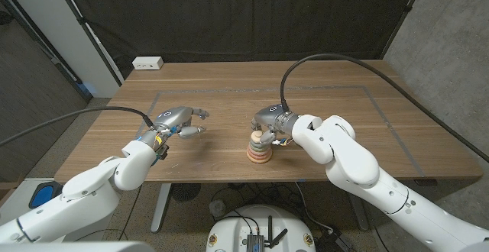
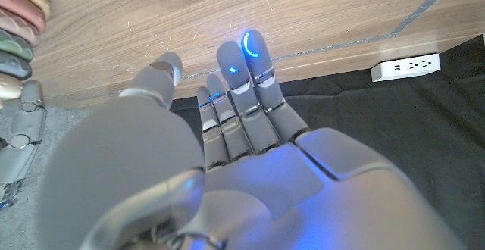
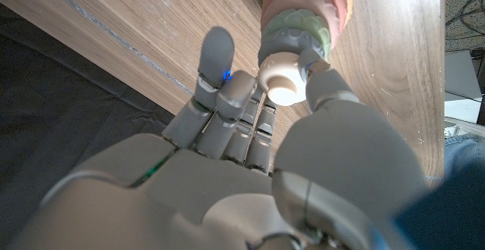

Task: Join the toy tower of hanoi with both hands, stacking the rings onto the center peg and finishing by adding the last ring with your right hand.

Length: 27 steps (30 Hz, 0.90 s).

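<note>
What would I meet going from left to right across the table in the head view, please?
White power strip at the far edge → left hand, open above the wood → ring stack → right hand, overlapping the stack's top with its fingers at the cream top piece.

We see bare desk [image 1: 336,107] between our left hand [image 1: 177,121] and the ring tower [image 1: 259,148]; our right hand [image 1: 273,122] crowds the tower's top.

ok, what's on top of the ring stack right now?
A cream knob-like top piece sits on the ring stack, pinched by the right hand from above. The peg inside is covered by the rings. The left hand holds nothing.
</note>
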Each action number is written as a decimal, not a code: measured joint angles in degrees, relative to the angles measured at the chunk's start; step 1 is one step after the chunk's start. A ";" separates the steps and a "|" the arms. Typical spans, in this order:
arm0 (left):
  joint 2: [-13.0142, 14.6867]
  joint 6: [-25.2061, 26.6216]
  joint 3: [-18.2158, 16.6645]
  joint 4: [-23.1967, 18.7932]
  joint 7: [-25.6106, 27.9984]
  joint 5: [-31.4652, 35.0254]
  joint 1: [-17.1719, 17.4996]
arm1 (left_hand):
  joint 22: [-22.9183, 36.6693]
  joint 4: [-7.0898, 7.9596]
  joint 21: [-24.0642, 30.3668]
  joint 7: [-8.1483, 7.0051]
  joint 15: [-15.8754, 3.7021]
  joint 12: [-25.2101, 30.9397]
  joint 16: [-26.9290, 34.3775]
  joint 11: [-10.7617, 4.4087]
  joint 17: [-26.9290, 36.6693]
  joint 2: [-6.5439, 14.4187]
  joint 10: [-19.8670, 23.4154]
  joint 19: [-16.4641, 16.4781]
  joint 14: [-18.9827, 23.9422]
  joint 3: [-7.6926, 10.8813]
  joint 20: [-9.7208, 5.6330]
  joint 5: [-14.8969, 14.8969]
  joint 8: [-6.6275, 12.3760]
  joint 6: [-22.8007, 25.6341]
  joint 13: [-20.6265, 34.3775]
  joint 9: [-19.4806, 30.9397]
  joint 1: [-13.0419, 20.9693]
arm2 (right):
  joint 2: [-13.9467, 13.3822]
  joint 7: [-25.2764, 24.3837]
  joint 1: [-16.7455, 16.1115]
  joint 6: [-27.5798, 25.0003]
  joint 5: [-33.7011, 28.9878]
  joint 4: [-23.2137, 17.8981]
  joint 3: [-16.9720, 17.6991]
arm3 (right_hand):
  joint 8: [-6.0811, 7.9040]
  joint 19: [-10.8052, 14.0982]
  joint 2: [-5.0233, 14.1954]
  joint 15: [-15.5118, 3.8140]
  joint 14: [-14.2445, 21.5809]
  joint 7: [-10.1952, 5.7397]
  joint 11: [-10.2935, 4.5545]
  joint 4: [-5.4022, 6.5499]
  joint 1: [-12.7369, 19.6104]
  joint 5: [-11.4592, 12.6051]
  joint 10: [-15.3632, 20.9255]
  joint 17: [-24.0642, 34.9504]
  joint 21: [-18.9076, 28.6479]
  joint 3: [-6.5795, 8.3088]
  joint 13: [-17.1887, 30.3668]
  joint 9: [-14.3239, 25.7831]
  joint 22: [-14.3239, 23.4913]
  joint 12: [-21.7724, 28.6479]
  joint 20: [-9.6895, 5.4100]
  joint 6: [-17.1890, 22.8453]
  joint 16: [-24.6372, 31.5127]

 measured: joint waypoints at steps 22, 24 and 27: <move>0.12 -1.36 -0.54 0.98 0.25 -0.90 0.02 | 0.00 0.25 -0.01 -0.01 0.00 0.00 0.00 -0.03 0.00 0.23 0.21 0.00 0.00 0.25 0.00 0.00 0.00 0.01 0.14 0.00 -0.23 | 1.18 2.24 -0.39 0.47 -3.53 0.14 -0.11 | -2.62 -0.88 1.08 0.00 -2.05 -0.88 -1.75 0.34 -2.38 0.24 -2.56 -0.53 -0.76 0.34 -0.51 0.26 -0.28 -0.65 0.43 -4.89 -1.11; 0.15 -1.36 -0.57 1.07 0.25 -0.90 0.01 | 0.00 0.25 -0.01 -0.01 0.00 0.00 0.00 -0.03 0.00 0.23 0.21 0.00 0.00 0.24 0.00 0.00 0.00 0.01 0.14 0.00 -0.23 | 1.18 2.35 -0.39 0.47 -3.67 0.14 -0.11 | -2.64 -1.05 0.69 0.00 -2.05 -0.78 -1.69 1.98 -2.76 0.24 -3.41 -0.53 -0.76 1.98 -0.71 0.25 -0.28 -0.69 0.61 -5.36 -1.33; 0.22 -1.94 -0.57 1.19 0.25 -1.13 -0.11 | 0.00 0.25 -0.01 -0.01 0.00 0.00 0.00 -0.03 0.11 0.23 0.22 0.00 0.00 0.24 0.00 0.00 0.00 0.01 0.13 0.00 -0.23 | 1.36 2.87 -0.79 0.49 -4.29 -0.28 0.24 | -3.05 -1.05 0.53 0.00 -2.05 -0.78 -1.60 2.22 -2.90 0.24 -4.33 -0.40 -0.76 2.22 -0.77 0.26 -0.28 -0.69 0.61 -5.99 -1.33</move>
